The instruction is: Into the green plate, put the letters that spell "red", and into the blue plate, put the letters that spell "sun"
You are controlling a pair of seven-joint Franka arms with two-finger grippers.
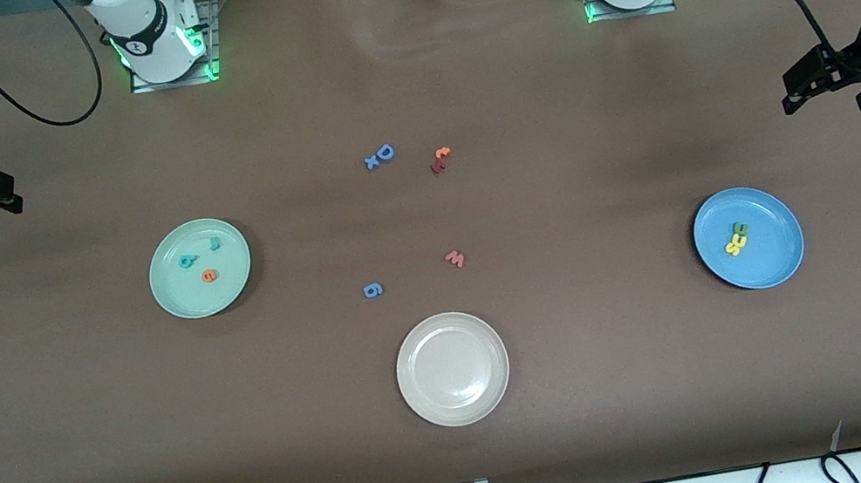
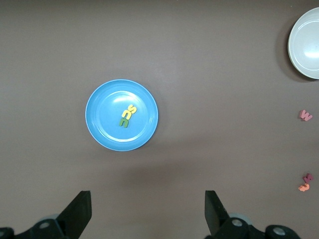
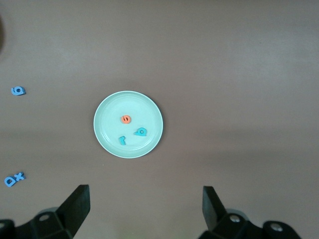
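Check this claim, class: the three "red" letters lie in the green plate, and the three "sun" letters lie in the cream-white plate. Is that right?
One part is wrong. The cream-white plate holds nothing; the yellow "s", yellow "u" and green "n" lie in the blue plate, as the left wrist view shows. The "red" letters do lie in the green plate.

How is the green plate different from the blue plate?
The green plate is pale mint and the blue plate is bright sky blue. The green plate holds two teal letters and an orange one, spread apart; the blue plate holds two yellow letters and a green one, bunched together. Both are round, smooth and rimmed.
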